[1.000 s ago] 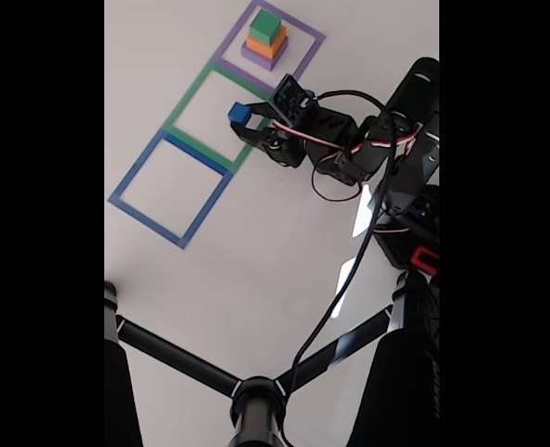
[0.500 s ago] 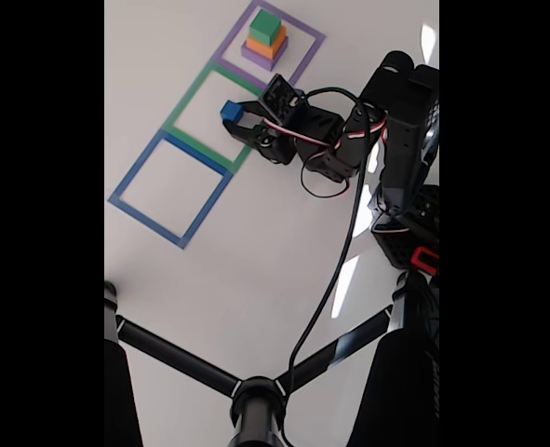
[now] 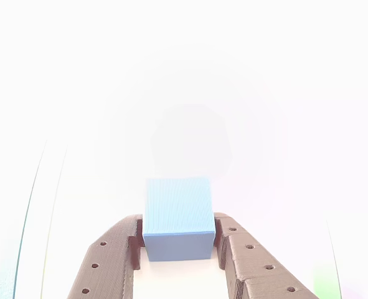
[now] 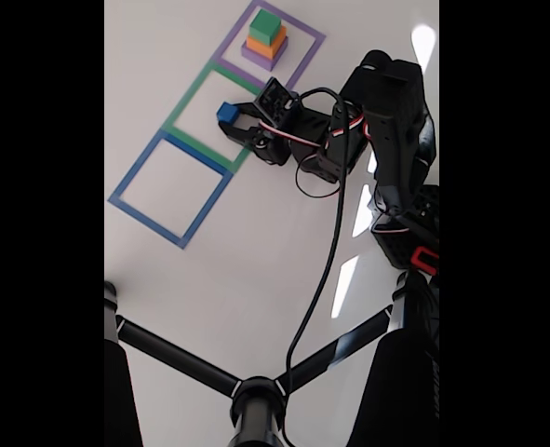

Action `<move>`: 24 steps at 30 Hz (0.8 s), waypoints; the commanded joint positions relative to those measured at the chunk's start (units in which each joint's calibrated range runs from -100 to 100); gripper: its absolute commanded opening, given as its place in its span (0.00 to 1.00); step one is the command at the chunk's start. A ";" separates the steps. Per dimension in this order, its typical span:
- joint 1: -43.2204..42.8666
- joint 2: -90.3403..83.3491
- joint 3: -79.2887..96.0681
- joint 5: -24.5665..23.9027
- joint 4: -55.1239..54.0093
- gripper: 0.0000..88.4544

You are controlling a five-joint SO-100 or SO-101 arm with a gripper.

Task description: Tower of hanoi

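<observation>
The blue block (image 3: 178, 219) is close to a cube, with no clear long axis; in the other view one flat face looks back at the camera and its top face tilts away, square to the fingers. Its plastic is matte, with fine printed ridges running across the faces.

The tool (image 3: 178, 246) is closed to the width of this block — one dark, layered, hole-studded finger presses each side, and the block sits pinched between the tips. In the fixed view the tool (image 4: 233, 123) reaches leftward from the black arm (image 4: 386, 112) and carries the blue block (image 4: 226, 113) over the green taped square (image 4: 185, 98), near that outline's middle; whether the block touches the surface (image 4: 256, 261) cannot be told.

The other blocks stand stacked inside the purple taped square (image 4: 304, 54), well apart from the tool: the purple block (image 4: 254, 57) lowest, the orange block (image 4: 266, 44) on it, the green block (image 4: 265, 28) on top, edges roughly aligned. The blue taped square (image 4: 135, 177) lies below and left of the green one, sharing a whole side — all three outlines are flat tape on a pale, smooth surface.
</observation>
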 commanded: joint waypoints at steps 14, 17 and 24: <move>1.90 -8.27 -0.34 0.59 4.23 0.28; 3.06 -15.14 0.57 0.59 11.11 0.29; 4.40 -38.79 3.11 0.59 34.60 0.28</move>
